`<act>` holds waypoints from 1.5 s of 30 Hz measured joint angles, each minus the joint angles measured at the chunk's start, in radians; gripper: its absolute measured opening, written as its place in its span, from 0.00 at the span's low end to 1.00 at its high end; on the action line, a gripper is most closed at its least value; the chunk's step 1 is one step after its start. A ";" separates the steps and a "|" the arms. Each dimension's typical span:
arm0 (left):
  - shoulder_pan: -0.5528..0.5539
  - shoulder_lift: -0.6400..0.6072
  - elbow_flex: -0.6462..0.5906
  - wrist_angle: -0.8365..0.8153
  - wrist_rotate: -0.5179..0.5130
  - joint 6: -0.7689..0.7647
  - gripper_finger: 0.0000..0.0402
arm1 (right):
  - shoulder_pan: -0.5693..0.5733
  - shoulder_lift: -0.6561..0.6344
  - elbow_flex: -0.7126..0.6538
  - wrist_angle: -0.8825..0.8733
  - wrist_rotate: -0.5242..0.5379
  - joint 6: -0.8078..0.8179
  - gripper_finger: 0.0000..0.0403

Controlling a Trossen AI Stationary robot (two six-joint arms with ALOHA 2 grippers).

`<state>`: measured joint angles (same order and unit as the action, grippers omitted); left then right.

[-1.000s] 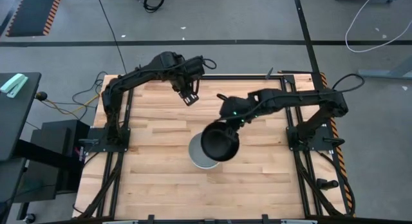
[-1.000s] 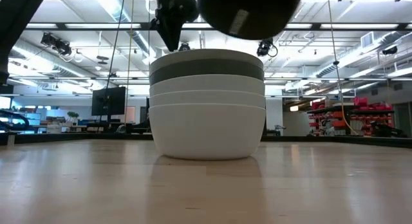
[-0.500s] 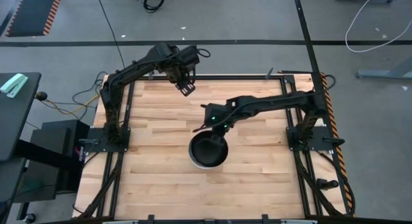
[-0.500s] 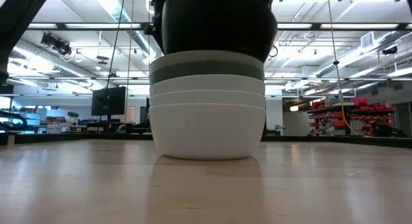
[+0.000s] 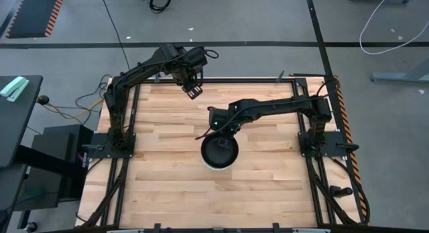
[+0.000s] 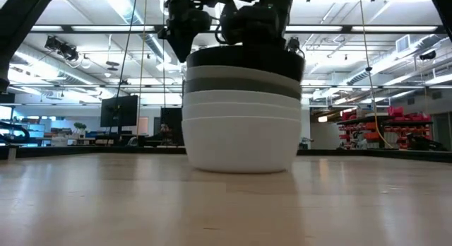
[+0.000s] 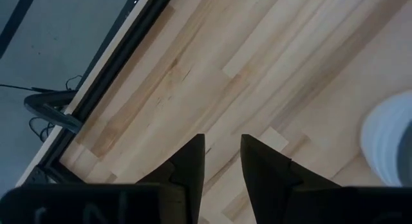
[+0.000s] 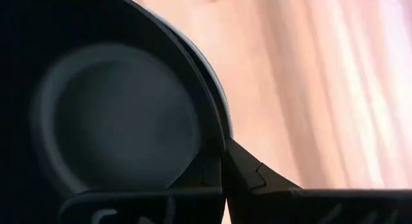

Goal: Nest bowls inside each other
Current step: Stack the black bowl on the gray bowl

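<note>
Atop bowl stack (image 6: 240, 133), right gripper (image 5: 218, 128) pinches black bowl (image 5: 219, 150) rim; left gripper (image 5: 194, 92) empty, fingers apart; no legible writing.

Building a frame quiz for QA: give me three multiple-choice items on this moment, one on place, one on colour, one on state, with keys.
1. Where is the left gripper?
A. Above the far edge of the table, away from the stack
B. Inside the top bowl
C. Under the table

2. What colour is the top bowl of the stack?
A. White
B. Black
C. Red

3. What is the right gripper doing?
A. Hanging open over bare wood
B. Parked off the table
C. Shut on the rim of the black bowl

Key:
1 A: the high view shows the left gripper up near the table's far edge, clear of the stack.
2 B: the black bowl sits on top, over grey and white ones.
3 C: in the right wrist view the right gripper pinches that bowl's rim.
</note>
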<state>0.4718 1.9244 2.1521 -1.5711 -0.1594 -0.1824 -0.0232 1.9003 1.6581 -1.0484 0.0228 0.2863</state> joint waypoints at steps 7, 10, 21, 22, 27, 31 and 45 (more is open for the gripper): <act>0.006 0.000 0.000 0.000 0.000 0.012 0.27 | -0.019 0.004 0.001 0.012 -0.020 -0.006 0.01; 0.008 0.000 0.000 0.000 0.000 0.020 0.27 | -0.018 0.005 0.001 0.015 -0.025 -0.006 0.01; 0.010 0.000 0.000 0.002 0.000 0.036 0.27 | -0.018 0.005 0.000 0.061 -0.071 0.028 0.10; 0.010 0.000 0.000 0.002 0.000 0.036 0.27 | -0.018 0.005 0.000 0.060 -0.077 0.028 0.11; 0.010 0.000 0.000 0.003 0.000 0.036 0.27 | -0.012 0.005 0.000 0.060 -0.087 0.032 0.13; 0.010 0.000 0.000 0.003 0.000 0.036 0.27 | -0.011 -0.008 0.001 0.060 -0.087 0.032 0.13; 0.010 0.000 0.000 0.004 0.000 0.033 0.27 | 0.014 -0.145 0.003 0.065 -0.088 0.019 0.11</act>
<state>0.4816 1.9240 2.1521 -1.5669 -0.1593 -0.1496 -0.0094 1.7556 1.6615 -0.9829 -0.0650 0.3051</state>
